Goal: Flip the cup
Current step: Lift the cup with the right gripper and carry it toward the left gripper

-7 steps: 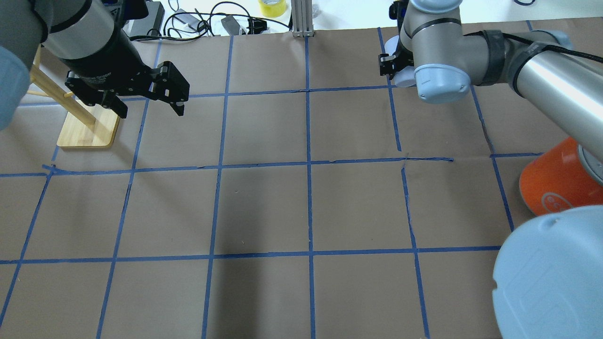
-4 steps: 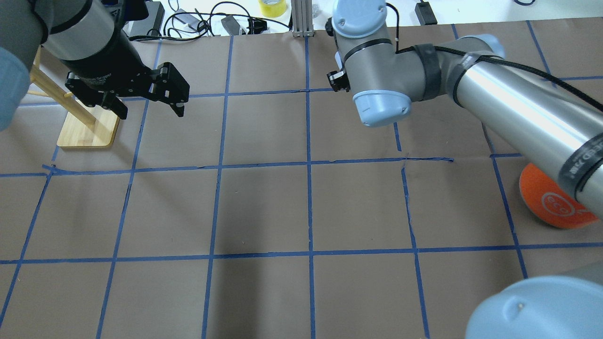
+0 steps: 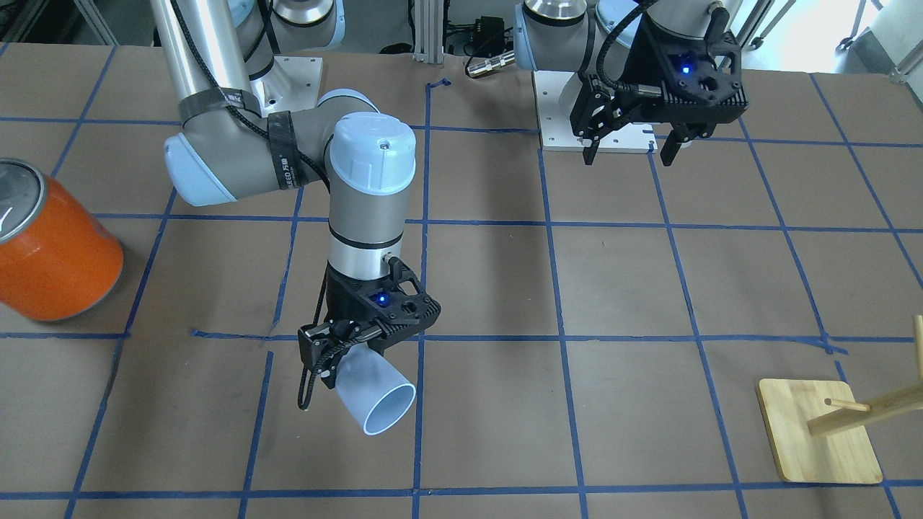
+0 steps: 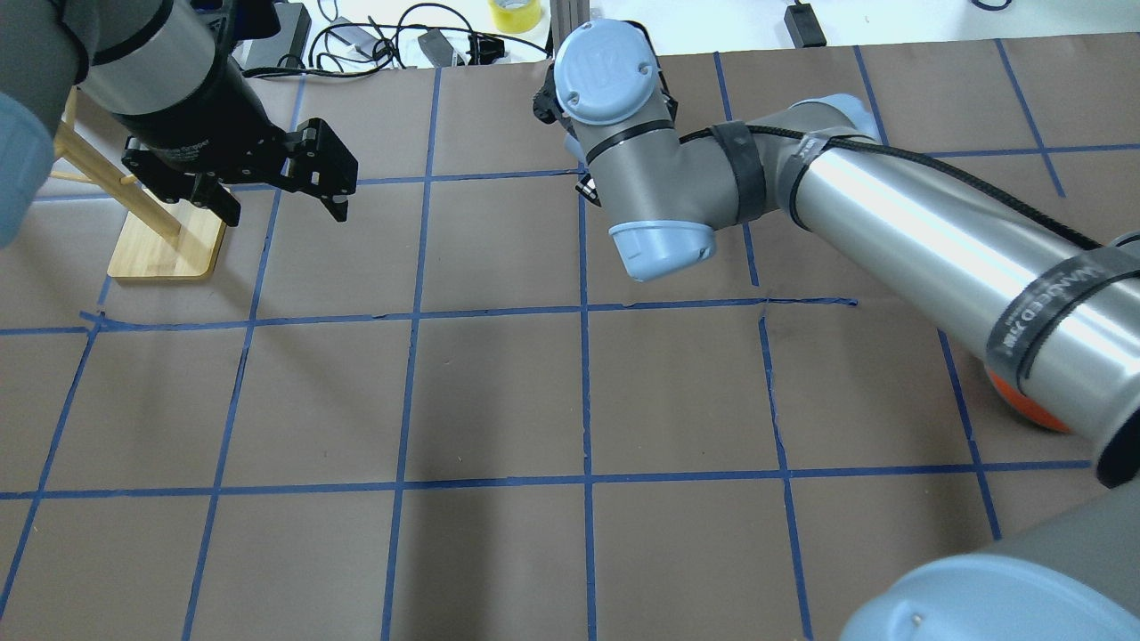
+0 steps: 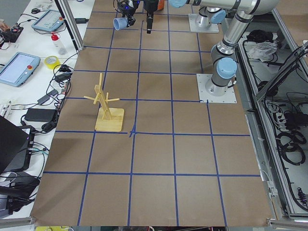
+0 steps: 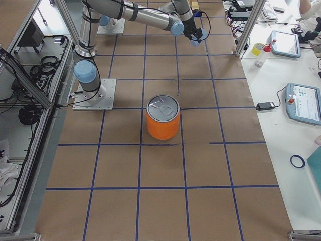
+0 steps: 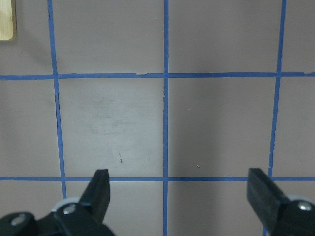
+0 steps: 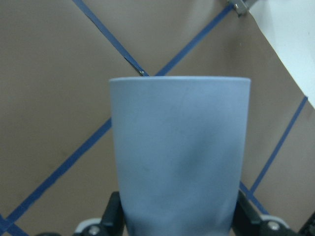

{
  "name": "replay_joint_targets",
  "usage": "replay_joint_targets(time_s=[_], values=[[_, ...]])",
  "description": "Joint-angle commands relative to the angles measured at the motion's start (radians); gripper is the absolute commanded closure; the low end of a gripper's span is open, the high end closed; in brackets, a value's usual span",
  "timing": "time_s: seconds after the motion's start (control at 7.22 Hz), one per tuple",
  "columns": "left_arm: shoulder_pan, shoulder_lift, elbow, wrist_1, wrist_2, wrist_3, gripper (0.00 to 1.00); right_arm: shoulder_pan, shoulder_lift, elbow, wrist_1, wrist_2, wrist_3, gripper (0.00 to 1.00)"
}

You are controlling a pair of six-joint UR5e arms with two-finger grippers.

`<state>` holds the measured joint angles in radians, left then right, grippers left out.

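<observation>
The pale blue cup (image 3: 375, 396) is held clear of the table and tilted, with its open mouth facing away from the robot. My right gripper (image 3: 339, 357) is shut on its base end. In the right wrist view the cup (image 8: 179, 147) fills the middle between the fingers (image 8: 112, 216). It also shows small in the exterior right view (image 6: 196, 36) and the exterior left view (image 5: 119, 22). In the overhead view the right wrist hides both cup and gripper. My left gripper (image 4: 287, 212) is open and empty, also in its wrist view (image 7: 180, 187).
A large orange can (image 3: 50, 252) with a silver top stands on the robot's right side, also in the exterior right view (image 6: 163, 118). A wooden peg stand (image 4: 169, 245) sits at the far left, beside the left gripper. Cables and tape lie beyond the far table edge.
The right arm has swung leftward along the far side of the table, carrying the cup from the far right toward the middle. The left arm has not moved.
</observation>
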<state>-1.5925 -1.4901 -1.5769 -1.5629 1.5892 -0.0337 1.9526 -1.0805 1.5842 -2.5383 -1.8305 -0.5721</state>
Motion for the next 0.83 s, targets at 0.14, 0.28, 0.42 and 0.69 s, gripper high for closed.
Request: replay_joint_targets(time_s=[0.14, 0.28, 0.42, 0.69], values=[[0.0, 0.001, -0.002, 0.0, 0.0, 0.0, 0.0, 0.058, 0.089, 0.002, -0.203, 0.01, -0.112, 0.67], [-0.001, 0.001, 0.0, 0.0, 0.0, 0.0, 0.0, 0.058, 0.093, 0.002, -0.197, 0.011, -0.215, 0.69], [0.0, 0.001, -0.002, 0.0, 0.0, 0.0, 0.0, 0.058, 0.097, 0.002, -0.166, 0.01, -0.247, 0.74], [0.0, 0.001, -0.002, 0.0, 0.0, 0.0, 0.0, 0.101, 0.114, 0.005, -0.052, 0.01, -0.367, 0.58]])
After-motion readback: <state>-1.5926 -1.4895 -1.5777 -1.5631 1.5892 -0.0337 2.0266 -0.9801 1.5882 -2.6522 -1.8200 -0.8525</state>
